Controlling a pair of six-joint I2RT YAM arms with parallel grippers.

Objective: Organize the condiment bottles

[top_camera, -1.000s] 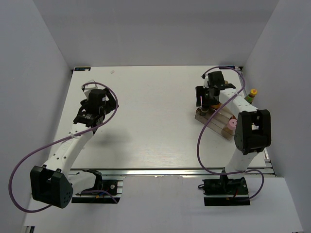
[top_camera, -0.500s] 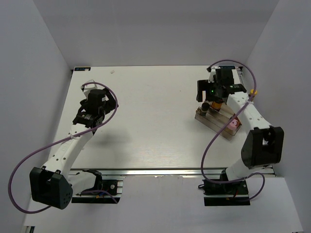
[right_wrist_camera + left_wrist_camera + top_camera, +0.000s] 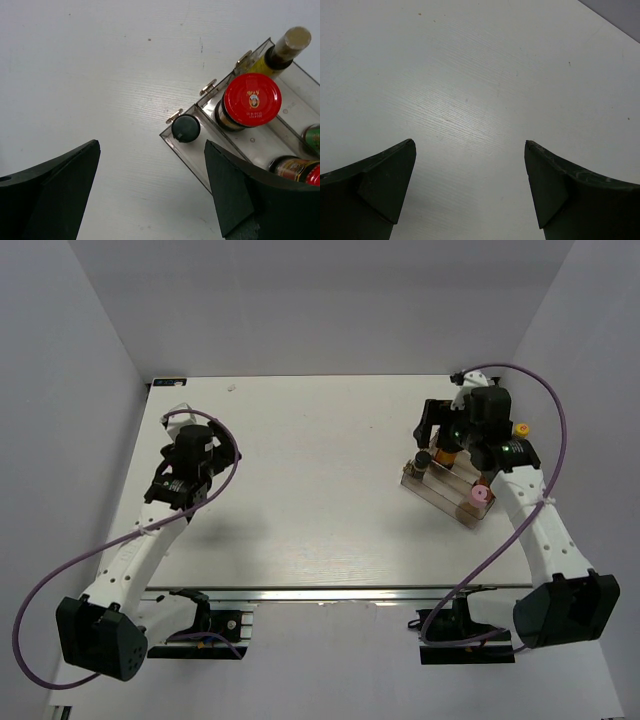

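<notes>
The clear stepped rack (image 3: 450, 496) stands at the right of the table. In the right wrist view the rack (image 3: 183, 158) holds a black-capped dark shaker (image 3: 186, 128) in its near corner. Behind the shaker is a red-lidded jar (image 3: 252, 99), and a slim yellow-capped bottle (image 3: 295, 39) stands further back. Another red lid (image 3: 311, 174) shows at the right edge. From above I see the pink-capped shaker (image 3: 480, 497) at the rack's near end. My right gripper (image 3: 151, 146) hangs open above the rack's corner, holding nothing. My left gripper (image 3: 470, 145) is open over bare table.
Grey walls close in the white table (image 3: 320, 470) on the left, back and right. The right arm's purple cable (image 3: 545, 410) loops above the rack. A green-labelled container (image 3: 313, 140) is partly visible in the rack at the wrist view's right edge.
My right gripper opened fully and shifted right and back over the rack's far end, and its elbow swung down to the right. The left arm barely moved.
</notes>
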